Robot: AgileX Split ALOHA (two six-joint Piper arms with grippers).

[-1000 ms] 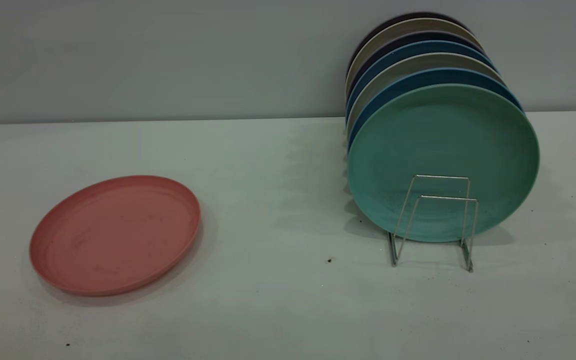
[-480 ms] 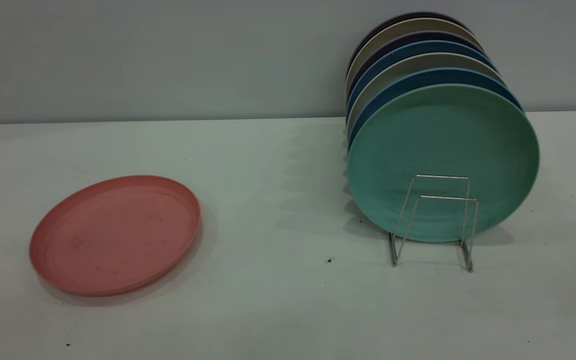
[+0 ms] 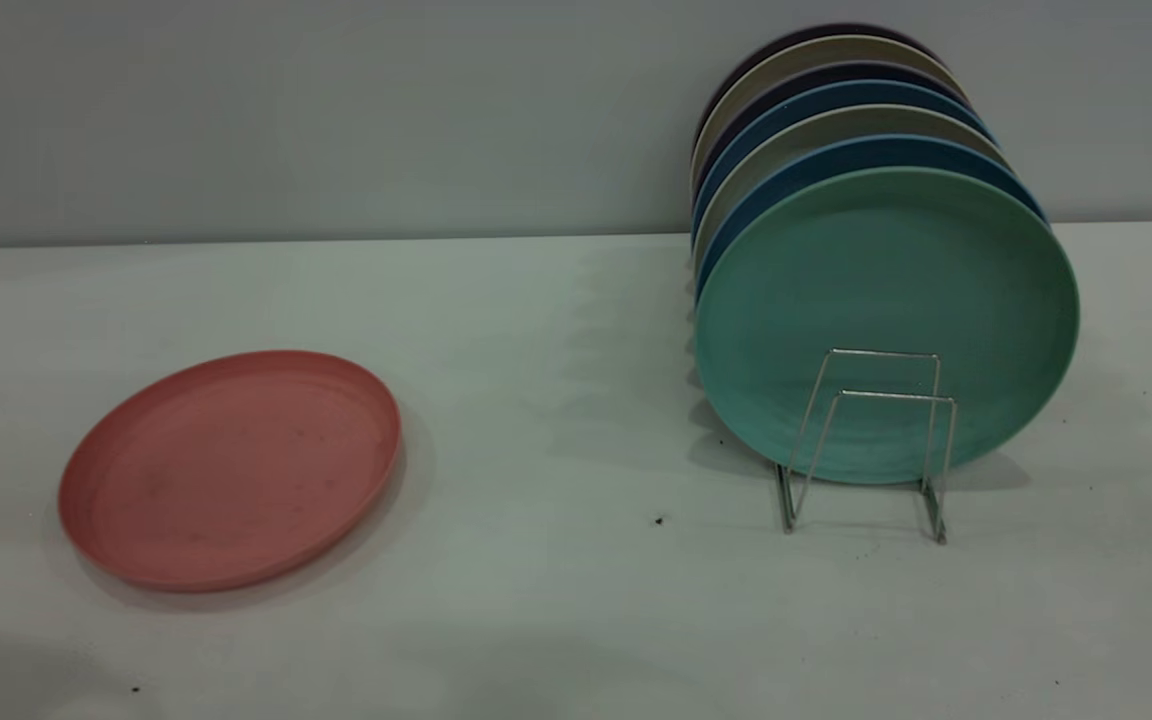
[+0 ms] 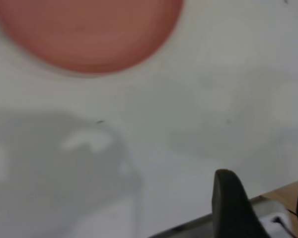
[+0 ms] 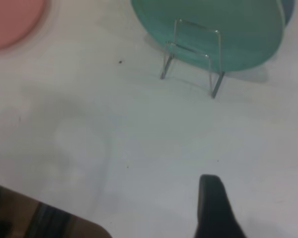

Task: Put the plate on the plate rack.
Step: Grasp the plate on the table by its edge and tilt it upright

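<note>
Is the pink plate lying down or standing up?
Lying down. The plate rests flat on the table, well away from the plate rack.

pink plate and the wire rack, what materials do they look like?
The plate: likely matte plastic or a fibre composite; flat salmon surface with no glare and faint dark specks. Ceramic can't be ruled out.
The plate rack: thin bare metal wire, probably chromed or stainless steel; silvery bright lines along the bent loops.
</note>
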